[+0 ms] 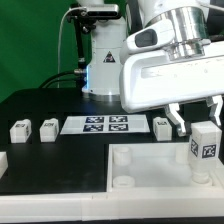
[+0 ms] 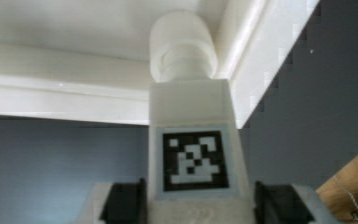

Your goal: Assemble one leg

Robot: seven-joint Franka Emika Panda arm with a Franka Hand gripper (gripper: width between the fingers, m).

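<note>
My gripper (image 1: 197,122) is at the exterior view's right, over the large white tray (image 1: 60,185). It is shut on the leg (image 1: 205,146), a small white block whose black-and-white tag faces the camera. In the wrist view the leg (image 2: 194,120) sits between the two black pads (image 2: 133,200), tag up. Its rounded end is at the tray's corner, inside the raised wall (image 2: 69,70). I cannot tell whether that end touches the tray. The gripper (image 2: 201,205) is at the picture's edge, so only the pads show.
Three more small white legs stand on the black table: two at the exterior view's left (image 1: 18,130) (image 1: 48,128) and one (image 1: 163,127) just right of the marker board (image 1: 105,125). A white machine with cables (image 1: 100,60) stands behind.
</note>
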